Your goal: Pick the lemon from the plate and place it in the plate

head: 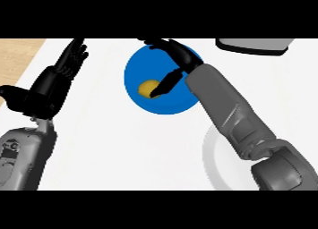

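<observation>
A small yellow lemon [146, 87] lies on a blue plate [138, 71] at the middle back of the white counter. My right hand [182, 58] reaches over the right half of that plate. Its fingers stretch toward the plate's far rim, and the thumb [166, 83] points down with its tip against the lemon's right side. The fingers do not wrap the lemon. A white plate [214, 165] sits at the front right, largely hidden under my right forearm. My left hand [55, 80] rests open at the left with its fingers up.
A white object with a dark rim [254, 45] stands at the back right edge. A wooden strip [9, 67] borders the counter's left side.
</observation>
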Robot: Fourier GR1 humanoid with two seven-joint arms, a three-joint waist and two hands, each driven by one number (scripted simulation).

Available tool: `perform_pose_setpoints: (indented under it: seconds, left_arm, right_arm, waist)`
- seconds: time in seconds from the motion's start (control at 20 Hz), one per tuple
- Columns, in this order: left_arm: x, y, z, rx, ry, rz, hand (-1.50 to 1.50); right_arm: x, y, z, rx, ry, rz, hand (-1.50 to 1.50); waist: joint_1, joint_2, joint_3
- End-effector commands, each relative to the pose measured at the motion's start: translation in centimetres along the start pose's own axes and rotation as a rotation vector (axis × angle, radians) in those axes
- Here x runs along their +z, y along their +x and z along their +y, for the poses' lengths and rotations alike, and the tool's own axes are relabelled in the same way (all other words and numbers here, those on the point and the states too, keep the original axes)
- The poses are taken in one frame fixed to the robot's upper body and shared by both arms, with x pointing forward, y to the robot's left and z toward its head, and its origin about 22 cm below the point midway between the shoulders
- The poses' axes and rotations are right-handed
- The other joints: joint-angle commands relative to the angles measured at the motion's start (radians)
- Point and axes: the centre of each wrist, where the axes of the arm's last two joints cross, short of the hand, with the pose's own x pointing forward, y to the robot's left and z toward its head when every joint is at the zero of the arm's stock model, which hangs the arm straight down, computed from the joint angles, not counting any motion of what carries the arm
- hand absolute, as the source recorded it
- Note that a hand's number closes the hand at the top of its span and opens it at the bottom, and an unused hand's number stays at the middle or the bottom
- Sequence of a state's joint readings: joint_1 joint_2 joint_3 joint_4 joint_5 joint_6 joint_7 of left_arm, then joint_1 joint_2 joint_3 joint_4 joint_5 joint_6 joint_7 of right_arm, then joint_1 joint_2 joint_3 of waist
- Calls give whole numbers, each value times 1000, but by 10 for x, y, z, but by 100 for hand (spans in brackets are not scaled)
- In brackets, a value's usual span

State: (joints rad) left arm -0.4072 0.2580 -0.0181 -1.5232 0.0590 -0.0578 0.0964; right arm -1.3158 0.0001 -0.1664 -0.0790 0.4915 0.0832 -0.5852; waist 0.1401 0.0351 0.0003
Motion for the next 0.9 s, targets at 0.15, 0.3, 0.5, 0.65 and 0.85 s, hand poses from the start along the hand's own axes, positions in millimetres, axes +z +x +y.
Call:
perform_pose_setpoints:
  seconds: [0.15,0.3,0.5,0.65,0.85]
  left_arm:
    - [8,-8,14,-9,51,23,0]
    - [8,-1,19,-3,45,8,0]
    - [17,0,24,-6,47,1,0]
    - [10,2,8,-5,49,0,0]
    - [19,-7,10,-10,26,7,0]
  right_arm:
    - [-3,5,-5,-211,-93,-24,-150]
    - [3,6,-35,-265,-119,-5,-150]
    - [37,-19,-75,-304,-171,15,-150]
    - [52,-23,-99,-304,-171,-15,-150]
    - [71,-32,-118,-278,-162,-36,-150]
  waist:
    - [-54,-5,0]
    - [-53,-2,0]
    - [-43,5,1]
    - [-52,9,2]
    - [-36,14,2]
